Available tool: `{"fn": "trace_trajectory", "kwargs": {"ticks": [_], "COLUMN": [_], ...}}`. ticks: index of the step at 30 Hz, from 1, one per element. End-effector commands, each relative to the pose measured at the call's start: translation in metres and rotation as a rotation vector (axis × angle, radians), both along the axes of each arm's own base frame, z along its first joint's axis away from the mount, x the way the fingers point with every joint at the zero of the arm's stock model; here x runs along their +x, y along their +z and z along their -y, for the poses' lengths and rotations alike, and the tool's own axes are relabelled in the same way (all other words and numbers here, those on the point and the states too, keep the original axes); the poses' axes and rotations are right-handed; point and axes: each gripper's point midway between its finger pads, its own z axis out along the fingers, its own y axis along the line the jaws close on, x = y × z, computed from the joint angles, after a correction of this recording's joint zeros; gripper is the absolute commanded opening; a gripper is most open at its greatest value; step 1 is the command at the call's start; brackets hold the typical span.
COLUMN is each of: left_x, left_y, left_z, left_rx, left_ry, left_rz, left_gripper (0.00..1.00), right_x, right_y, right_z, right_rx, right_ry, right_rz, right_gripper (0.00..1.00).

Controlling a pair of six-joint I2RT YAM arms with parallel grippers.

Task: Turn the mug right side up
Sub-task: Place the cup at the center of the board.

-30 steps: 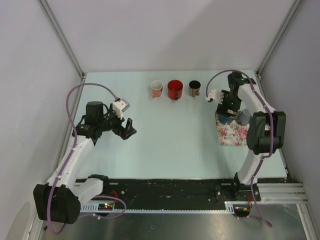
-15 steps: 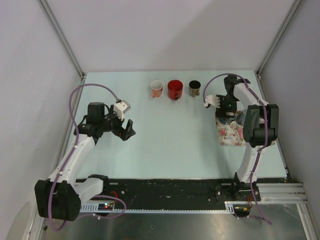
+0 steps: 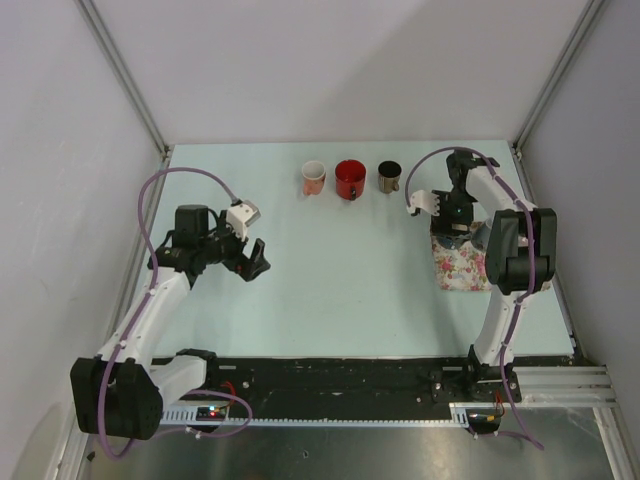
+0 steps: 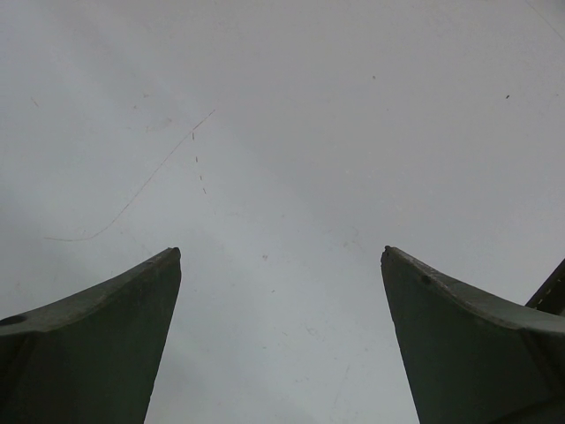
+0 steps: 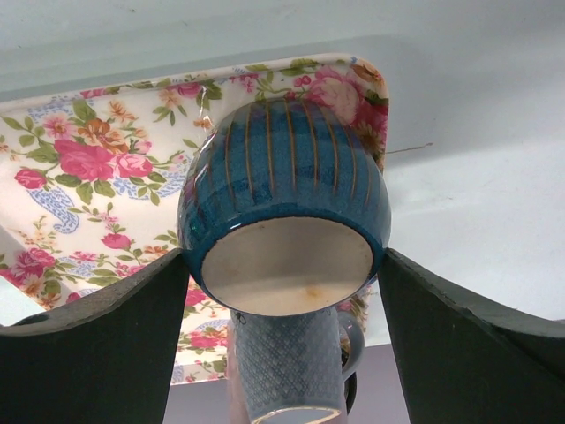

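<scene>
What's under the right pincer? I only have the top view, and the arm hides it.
Observer: A blue striped mug on the floral tray, its bare base toward the wrist camera.
Operator: Gripped?
Observer: Right pincer straddles it, fingers at both sides; contact I can't tell.
</scene>
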Motion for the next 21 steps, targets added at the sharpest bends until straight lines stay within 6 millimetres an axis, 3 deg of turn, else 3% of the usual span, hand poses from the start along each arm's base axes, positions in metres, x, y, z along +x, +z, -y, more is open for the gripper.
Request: {"fn": "trace_trajectory", "kwargs": {"ticks": [1,4,13,21], "left_x": [0.000,0.000,-0.001,-0.002], "left_y": [-0.002,-0.001,-0.002,-0.003], "left_z": [-0.002,-0.001,0.001,0.002], "left_rx": [-0.003,-0.011,-0.025,-0.032], "left_ry": [-0.004,-0.009,-0.019,-0.025], "left_rz": [0.014,0.014,0.004,-0.004], "left_gripper": [0.98,0.98,0.98,0.98], "right_x": [0.002,0.001,-0.009,-0.019], "right_y": [-0.018,-0.022,-0.033,-0.029], "right_z": [-0.009,-0.011,-0.008,-0.014], "right_rx": [0.002,-0.001,-0.002,0.081], "right_ry": [-0.008,-0.007,-0.013,-0.010], "right_rz": [-0.003,0.002,-0.042,-0.123], "right_gripper": [0.76,0.82,0.89,0.93]}}
